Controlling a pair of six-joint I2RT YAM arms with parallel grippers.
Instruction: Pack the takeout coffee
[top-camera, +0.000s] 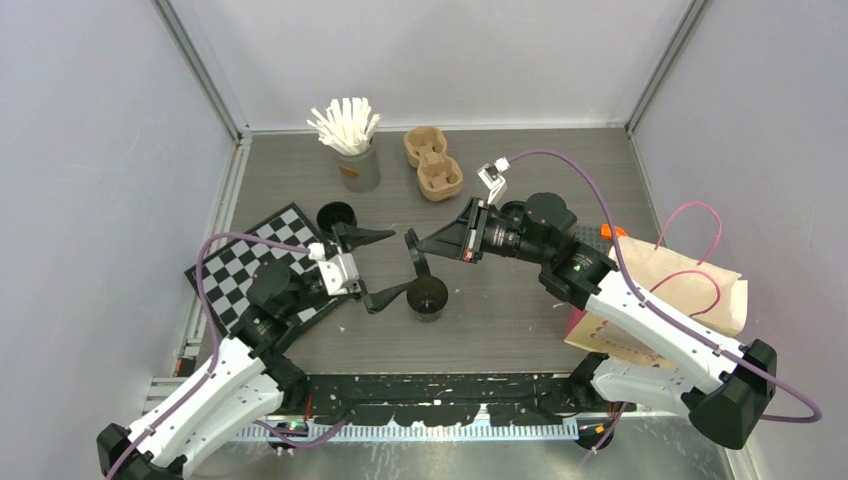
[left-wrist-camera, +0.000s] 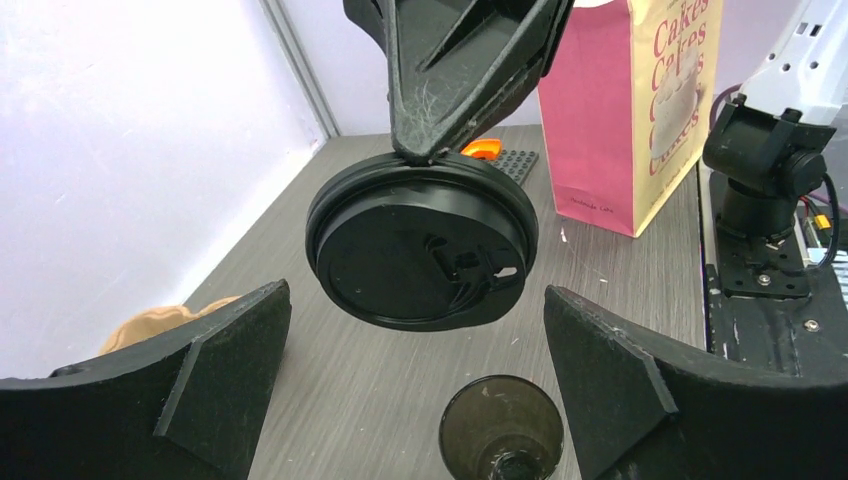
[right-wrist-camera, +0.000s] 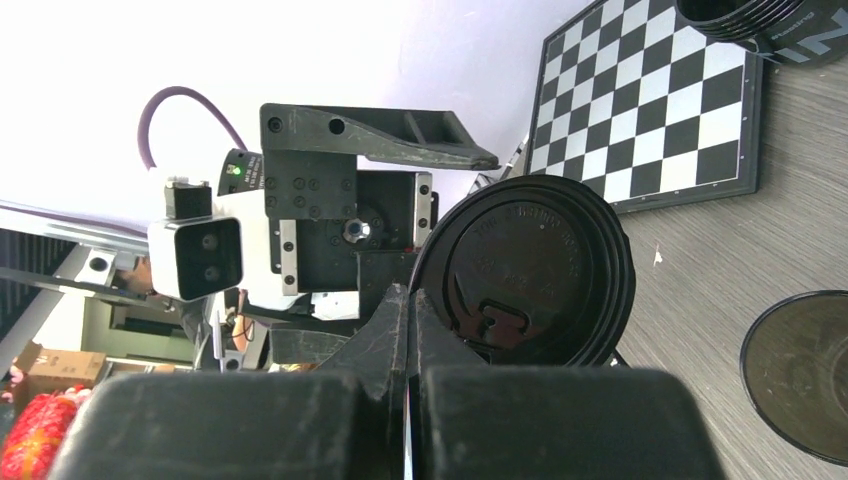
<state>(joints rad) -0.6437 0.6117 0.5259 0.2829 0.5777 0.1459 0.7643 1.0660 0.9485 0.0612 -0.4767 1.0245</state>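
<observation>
My right gripper (top-camera: 413, 243) (right-wrist-camera: 410, 300) is shut on the rim of a round black lid (top-camera: 417, 264) (left-wrist-camera: 420, 245) (right-wrist-camera: 530, 270) and holds it on edge above the table. My left gripper (top-camera: 398, 263) (left-wrist-camera: 415, 300) stands wide open facing the lid, with one finger (left-wrist-camera: 200, 380) on each side and neither touching it. An open black cup (top-camera: 428, 296) (left-wrist-camera: 500, 430) (right-wrist-camera: 800, 370) stands on the table just below the lid. A second black cup (top-camera: 337, 215) (right-wrist-camera: 760, 25) stands by the far corner of the chessboard.
A checkered board (top-camera: 255, 265) (right-wrist-camera: 650, 110) lies at the left. A grey cup of white sticks (top-camera: 355, 150) and a brown pulp carrier (top-camera: 432, 160) stand at the back. A pink and kraft paper bag (top-camera: 690, 290) (left-wrist-camera: 630, 110) stands at the right.
</observation>
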